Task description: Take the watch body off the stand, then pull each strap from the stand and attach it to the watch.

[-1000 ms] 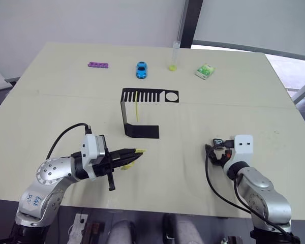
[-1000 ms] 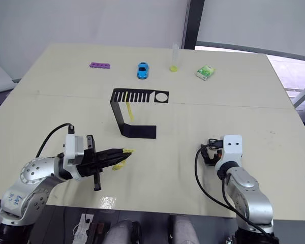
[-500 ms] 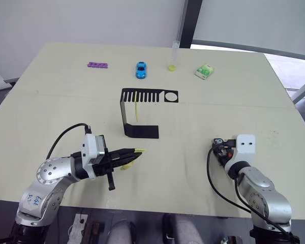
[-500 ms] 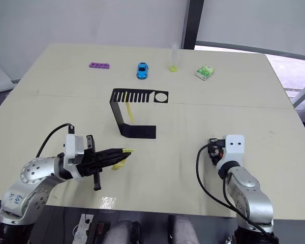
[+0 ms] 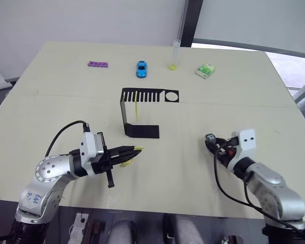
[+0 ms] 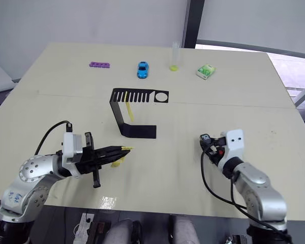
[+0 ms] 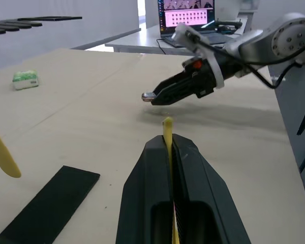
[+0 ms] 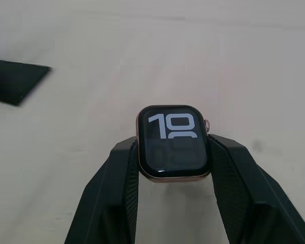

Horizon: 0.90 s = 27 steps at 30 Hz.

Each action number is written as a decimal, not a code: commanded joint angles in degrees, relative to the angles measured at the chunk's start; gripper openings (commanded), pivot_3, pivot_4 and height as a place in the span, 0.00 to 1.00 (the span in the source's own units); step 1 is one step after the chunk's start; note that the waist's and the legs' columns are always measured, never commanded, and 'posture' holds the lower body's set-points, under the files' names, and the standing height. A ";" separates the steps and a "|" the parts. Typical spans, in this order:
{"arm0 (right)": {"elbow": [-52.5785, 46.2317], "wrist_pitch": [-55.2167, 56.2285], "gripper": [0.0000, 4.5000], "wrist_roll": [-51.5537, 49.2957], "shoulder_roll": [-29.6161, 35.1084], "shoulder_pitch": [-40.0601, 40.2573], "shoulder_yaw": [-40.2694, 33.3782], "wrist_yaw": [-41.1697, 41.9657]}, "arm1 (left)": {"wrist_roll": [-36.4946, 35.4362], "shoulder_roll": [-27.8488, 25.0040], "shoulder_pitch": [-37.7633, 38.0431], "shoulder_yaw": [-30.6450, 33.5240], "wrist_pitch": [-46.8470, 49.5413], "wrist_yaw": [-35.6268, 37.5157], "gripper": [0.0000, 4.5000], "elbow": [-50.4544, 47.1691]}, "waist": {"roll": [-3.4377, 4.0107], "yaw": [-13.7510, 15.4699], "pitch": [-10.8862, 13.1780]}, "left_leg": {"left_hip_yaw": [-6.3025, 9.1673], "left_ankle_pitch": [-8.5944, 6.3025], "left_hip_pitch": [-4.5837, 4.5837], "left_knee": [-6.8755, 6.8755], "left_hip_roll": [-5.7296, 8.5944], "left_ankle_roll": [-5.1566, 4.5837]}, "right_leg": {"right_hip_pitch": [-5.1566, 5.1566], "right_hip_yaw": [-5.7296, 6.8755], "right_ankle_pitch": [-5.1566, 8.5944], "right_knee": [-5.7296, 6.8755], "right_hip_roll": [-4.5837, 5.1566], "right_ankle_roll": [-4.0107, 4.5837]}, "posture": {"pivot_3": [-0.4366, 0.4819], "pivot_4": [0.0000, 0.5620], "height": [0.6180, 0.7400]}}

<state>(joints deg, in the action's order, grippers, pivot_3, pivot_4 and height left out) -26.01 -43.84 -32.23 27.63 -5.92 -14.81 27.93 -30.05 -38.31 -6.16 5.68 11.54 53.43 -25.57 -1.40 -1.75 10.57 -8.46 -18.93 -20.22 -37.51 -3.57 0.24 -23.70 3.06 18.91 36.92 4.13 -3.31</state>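
The right gripper (image 8: pixel 173 152) is clamped on the watch body (image 8: pixel 173 141), one black finger on each side of the case, with the screen facing the wrist camera and showing large light digits. From the head views this gripper (image 5: pixel 209 139) hangs just above the table (image 5: pixel 66 76) on the robot's right, well apart from the stand (image 5: pixel 140 113), its tip pointing toward the middle of the table. The left gripper (image 5: pixel 137 149) is closed on a yellow strap (image 7: pixel 167 133), which is pinched edge-on between the two black fingers so that only a short yellow end sticks out past the tips (the rest runs back between the fingers). It is held well above the table on the robot's left, near the stand's flat foot and pointing toward the right gripper, with a clear gap of bare table between the two. A second yellow strap (image 5: pixel 136 106) hangs down from the slotted top plate of the stand, beside the upright. Along the far edge of the table lie a purple block (image 5: pixel 98 64), a blue toy car (image 5: pixel 141 69), a clear tube (image 5: pixel 174 56) with a yellow-green bottom standing upright, and a small green and white pack (image 5: pixel 205 70).
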 commanded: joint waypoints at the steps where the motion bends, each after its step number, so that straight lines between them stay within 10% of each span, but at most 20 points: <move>1: -3.13 -7.71 0.34 -12.13 4.11 -1.65 -1.52 7.89 | 5.02 -3.16 -0.43 1.78 -7.33 3.33 0.00 1.53 | 0.01 0.00 0.01 | 0.00 0.00 0.01 0.02 -0.01 0.00 | 0.00 0.00 0.00 0.00 0.00 0.00 | 0.48 0.27 1.00; 27: 8.36 -36.57 0.34 -47.19 -2.50 -16.78 6.66 -13.30 | 2.44 -11.02 -5.96 -1.42 1.03 6.84 0.00 -4.48 | 0.00 -0.08 0.01 | -0.01 -0.01 -0.11 -0.07 -0.01 -0.05 | -0.06 0.03 0.01 0.00 0.08 0.01 | 0.48 0.27 1.00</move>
<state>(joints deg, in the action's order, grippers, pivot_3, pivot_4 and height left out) -17.19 -80.16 -77.02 25.34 -21.92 -8.15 15.65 -27.05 -48.48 -11.48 4.39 12.48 59.61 -29.01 -1.40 -1.83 10.58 -8.47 -18.95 -20.34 -37.58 -3.58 0.20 -23.77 3.09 18.92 36.92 4.19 -3.29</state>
